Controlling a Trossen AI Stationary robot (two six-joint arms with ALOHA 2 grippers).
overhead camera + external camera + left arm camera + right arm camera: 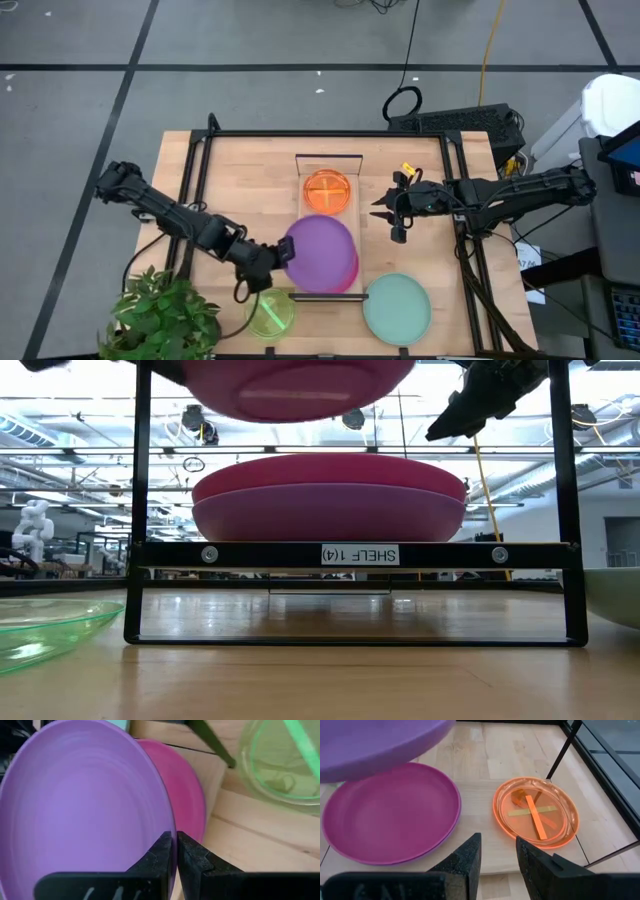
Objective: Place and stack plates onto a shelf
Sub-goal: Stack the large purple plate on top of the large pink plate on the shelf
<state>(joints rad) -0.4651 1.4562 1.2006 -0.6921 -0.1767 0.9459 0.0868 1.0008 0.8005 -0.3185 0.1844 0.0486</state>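
Observation:
My left gripper (276,256) is shut on a large purple plate (318,248), which it keeps in the air over a magenta plate (350,272) lying flat on the light-wood shelf (330,163). In the low view the held purple plate (300,385) hangs above the magenta plate (330,472), and a purple layer (330,512) shows under the magenta one. A small orange plate (327,190) lies farther along the shelf. My right gripper (396,214) is open and hovers right of the shelf, touching nothing. My left gripper pinches the purple plate's rim (170,832) between its two fingers, at the edge toward the table's left. The fingers come slanting from the left and near side. The plate is lifted clear and roughly level, over the magenta plate (187,795).
A pale teal plate (397,306) and a translucent green plate (268,312) lie on the table near its near edge. A potted plant (165,315) stands at the near left corner. A black frame (450,150) borders the table, and the shelf (360,555) stands on black legs.

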